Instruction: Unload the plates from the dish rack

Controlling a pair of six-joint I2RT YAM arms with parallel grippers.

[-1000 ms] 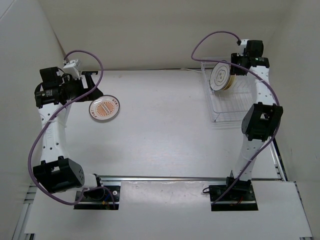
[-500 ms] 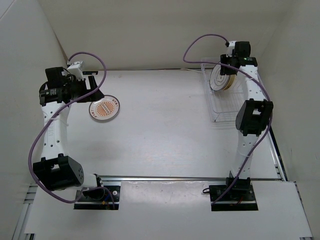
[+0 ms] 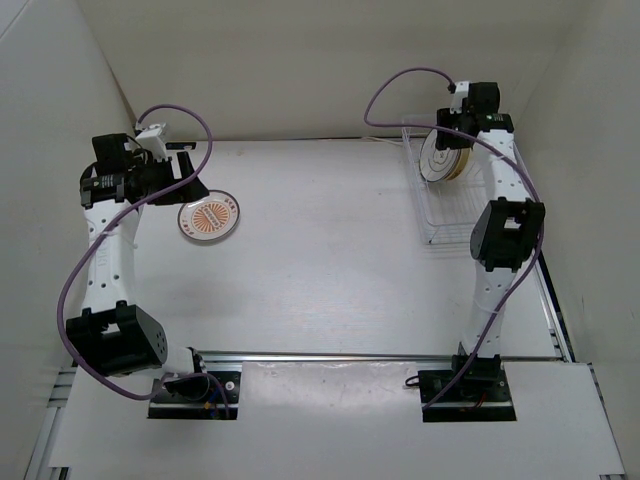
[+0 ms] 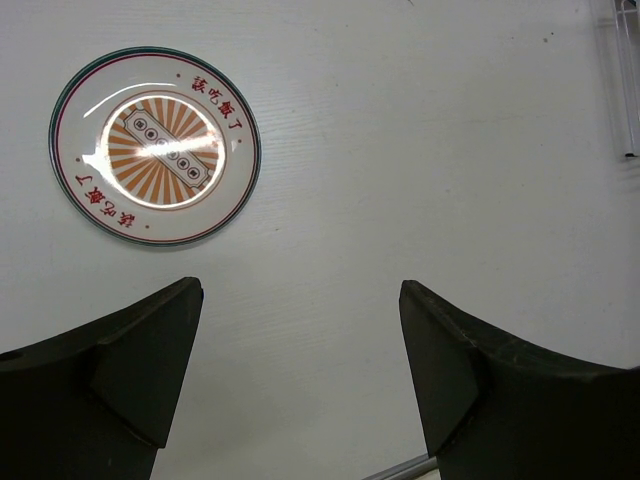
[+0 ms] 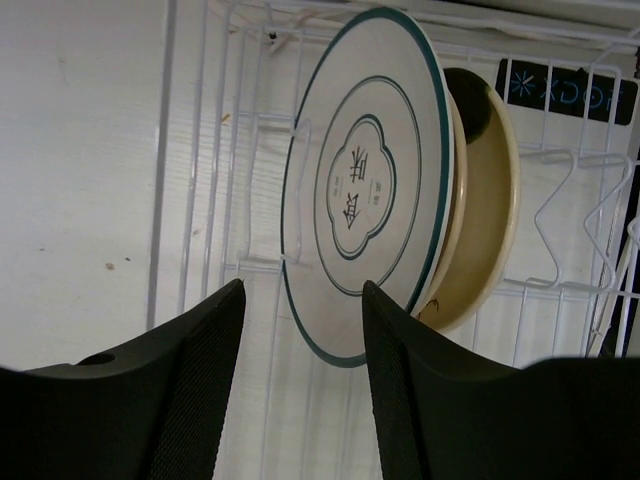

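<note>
Right fingers [image 5: 200, 380] gape empty, aimed at the white plate [image 5: 365, 190] in the dish rack [image 3: 445, 218] for my grab; left fingers [image 4: 130, 370] open, empty.

Dish rack [image 3: 440, 225] on table [image 3: 320, 270], far right corner. Three plates stand on edge in its far end: front plate [image 5: 365, 190] to the left, back two [image 5: 490, 220] close behind on its right. Fourth plate [image 3: 209, 216] flat on table, far left, well apart from rack.
</note>
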